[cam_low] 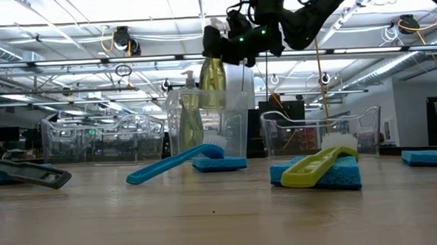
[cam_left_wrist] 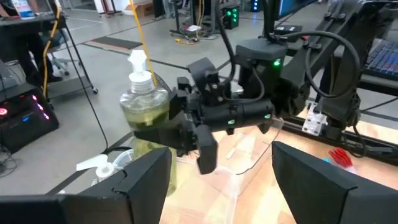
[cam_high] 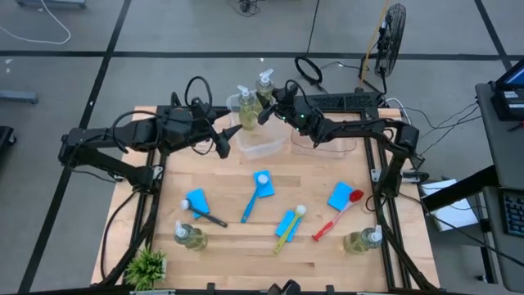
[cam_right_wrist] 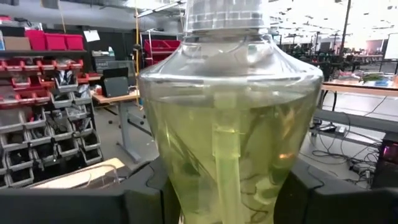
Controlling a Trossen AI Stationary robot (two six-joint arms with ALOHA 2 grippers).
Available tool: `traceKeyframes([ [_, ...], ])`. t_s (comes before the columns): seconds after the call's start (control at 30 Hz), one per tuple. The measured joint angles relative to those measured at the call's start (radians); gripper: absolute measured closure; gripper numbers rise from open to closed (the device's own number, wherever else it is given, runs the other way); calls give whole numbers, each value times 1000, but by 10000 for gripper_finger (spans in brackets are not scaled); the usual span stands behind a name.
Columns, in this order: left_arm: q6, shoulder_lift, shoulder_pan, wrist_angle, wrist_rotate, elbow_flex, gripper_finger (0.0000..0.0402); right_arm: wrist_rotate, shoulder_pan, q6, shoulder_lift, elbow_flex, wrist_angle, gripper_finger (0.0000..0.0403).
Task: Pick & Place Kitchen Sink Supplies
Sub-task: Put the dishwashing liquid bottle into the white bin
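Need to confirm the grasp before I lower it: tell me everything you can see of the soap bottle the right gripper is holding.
The soap bottle is small, clear plastic, rounded at the shoulder, largely full of yellowish liquid, with a white pump head and a dip tube visible inside. It stands upright in the air, clamped at its body by the right gripper, above the clear bin where another pump bottle already stands. Nothing else touches it.

We see four little clear soap bottles. One bottle [cam_high: 264,83] hangs up high, one bottle [cam_high: 246,102] stands in a bin, and two [cam_high: 189,235] [cam_high: 363,240] stand near the front. Four flat blue sponges [cam_high: 197,201] lie on the wood, with blue [cam_high: 250,202], red [cam_high: 336,215], yellow-green [cam_high: 288,230] and black [cam_high: 208,217] brushes on or beside them.
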Motion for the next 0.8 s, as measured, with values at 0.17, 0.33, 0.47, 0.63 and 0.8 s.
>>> traceKeyframes([
  [0.17, 0, 0, 15, -12, 31, 0, 128, 2, 6, -80, 58, 77, -56, 241],
  [0.33, 0, 0, 15, -22, 62, 0, 128, -1, 9, -134, 87, 114, -106, 240],
  [0.47, 1, 0, 11, -30, 78, 0, 128, 1, 8, -171, 92, 115, -140, 238],
  [0.63, 15, 0, 11, -32, 78, 0, 128, -2, -4, -144, 113, 115, -141, 230],
  [0.8, 16, 0, 11, -32, 78, 0, 128, 18, -11, -125, 147, 115, -116, 228],
])
